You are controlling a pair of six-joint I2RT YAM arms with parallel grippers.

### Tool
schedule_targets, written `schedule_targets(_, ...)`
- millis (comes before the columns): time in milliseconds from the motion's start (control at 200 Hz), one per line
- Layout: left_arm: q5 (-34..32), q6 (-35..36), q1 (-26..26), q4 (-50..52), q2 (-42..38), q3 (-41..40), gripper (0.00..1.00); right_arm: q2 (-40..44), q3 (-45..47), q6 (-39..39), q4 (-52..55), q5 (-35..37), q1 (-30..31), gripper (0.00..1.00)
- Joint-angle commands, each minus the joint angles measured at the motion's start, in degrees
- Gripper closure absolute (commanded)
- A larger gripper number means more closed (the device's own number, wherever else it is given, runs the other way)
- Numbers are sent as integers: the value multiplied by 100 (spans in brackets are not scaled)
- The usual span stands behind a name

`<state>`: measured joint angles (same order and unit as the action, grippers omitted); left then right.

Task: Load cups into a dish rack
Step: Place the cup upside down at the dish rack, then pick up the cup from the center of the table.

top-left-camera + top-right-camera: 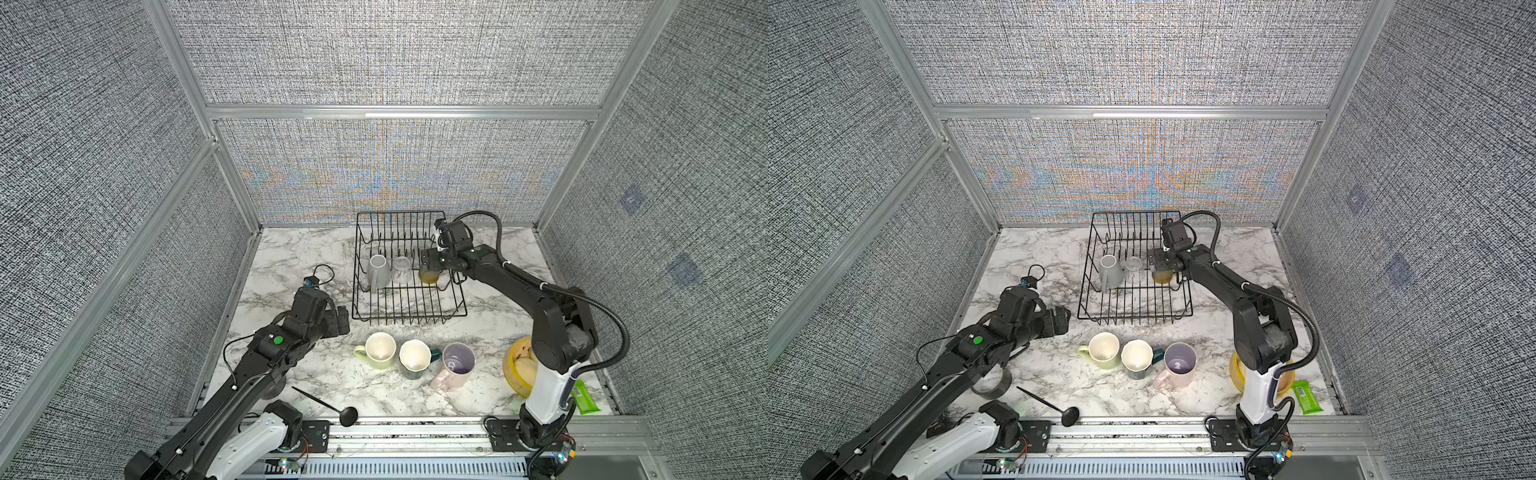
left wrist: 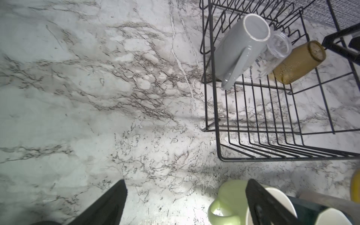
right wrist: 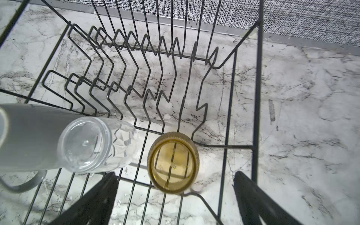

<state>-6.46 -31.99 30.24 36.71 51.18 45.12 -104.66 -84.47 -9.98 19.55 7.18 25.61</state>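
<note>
Left gripper [image 1: 343, 319], fingers spread and empty, hangs left of the dish rack [image 1: 409, 299]. The rack holds grey mug [image 1: 378, 272], clear glass [image 1: 402, 268] and amber tumbler [image 1: 429, 277], the last half hidden beneath the spread right gripper [image 3: 175, 173]. Nearer, green mug [image 1: 380, 351], teal mug [image 1: 414, 359] and pink mug [image 1: 455, 365] stand on the marble table [image 1: 299, 257]. Grey woven walls [image 1: 395, 54].

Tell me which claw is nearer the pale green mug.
Left. The left claw hangs open close beside the pale green mug; the right claw is farther off, open above the amber tumbler inside the dish rack.

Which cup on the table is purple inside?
The pink mug, nearest the yellow basket. The green mug and the teal mug beside it are cream inside.
</note>
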Motion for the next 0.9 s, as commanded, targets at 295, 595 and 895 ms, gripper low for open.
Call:
schedule_targets(295,2107,-85,120,-303,358,-256,19,1859,1169,-547,264,1048,-206,1)
schedule_targets(595,2338,-243,423,-216,593,-382,28,2859,2159,-979,376,-34,-645,1)
schedule_targets(895,1770,383,736,-209,1173,0,34,3221,2483,-1085,349,-120,-645,2)
